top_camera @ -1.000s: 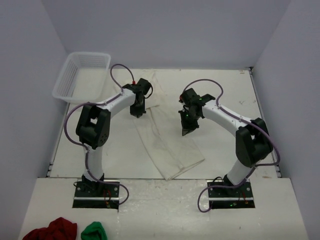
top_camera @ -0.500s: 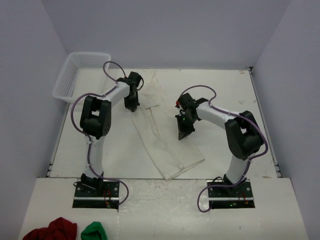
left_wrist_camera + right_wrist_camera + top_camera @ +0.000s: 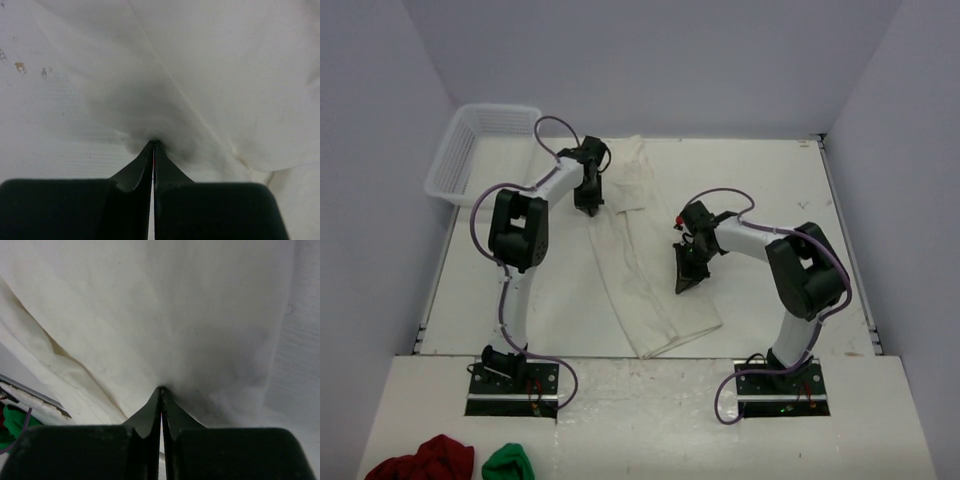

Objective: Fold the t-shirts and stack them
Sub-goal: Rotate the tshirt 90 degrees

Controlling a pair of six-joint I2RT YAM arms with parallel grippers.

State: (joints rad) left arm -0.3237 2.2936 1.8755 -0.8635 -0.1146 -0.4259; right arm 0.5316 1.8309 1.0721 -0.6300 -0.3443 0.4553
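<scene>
At the upper left of the overhead frame one white mesh basket (image 3: 448,160) sits on the pale surface (image 3: 770,180). In the bottom left corner lie one dark red cloth bundle (image 3: 420,462) and, just right of it, one small green cloth bundle (image 3: 508,465), the two near each other but apart.

Right of the basket, the left hand (image 3: 590,205) points down at the upper left edge of the single t-shirt (image 3: 635,280) that can be made out. Its fingers are pressed together, and in its wrist view the cloth lies under their empty tips, so it is pressing on the fabric.

The t-shirt is plain off-white with no print. It lies as one long narrow band running from the upper middle of the frame down to the lower middle, slanting rightwards, with soft creases along its length.

At the band's right edge, lower down, the right hand (image 3: 682,285) is likewise closed, fabric pressed under its tips in its wrist view.

Two arms, two hands.
</scene>
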